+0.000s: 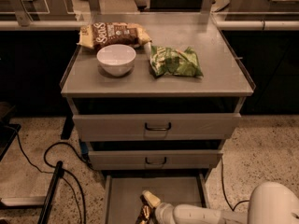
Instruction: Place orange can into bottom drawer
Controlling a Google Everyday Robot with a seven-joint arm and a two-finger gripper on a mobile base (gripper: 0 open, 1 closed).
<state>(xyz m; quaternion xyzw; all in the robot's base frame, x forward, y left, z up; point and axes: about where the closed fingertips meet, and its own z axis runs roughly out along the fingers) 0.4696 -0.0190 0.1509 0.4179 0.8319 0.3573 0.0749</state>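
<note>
Grey bottom drawer (pixel 164 190) stands open, with the orange can (pixel 144 214) low inside it, at the pincer (pixel 148 207). You are at the set-down step, by my judgement. I cannot tell whether the pincer is clenched or released. The next move calls for a confirmed release, then a straight lift clear. Your arm (pixel 201 214) reaches in level from the view's right.

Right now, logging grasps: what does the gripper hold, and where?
The gripper, in the bottom drawer, is at the orange can, but I cannot tell whether it is clenched on it or released.
</note>
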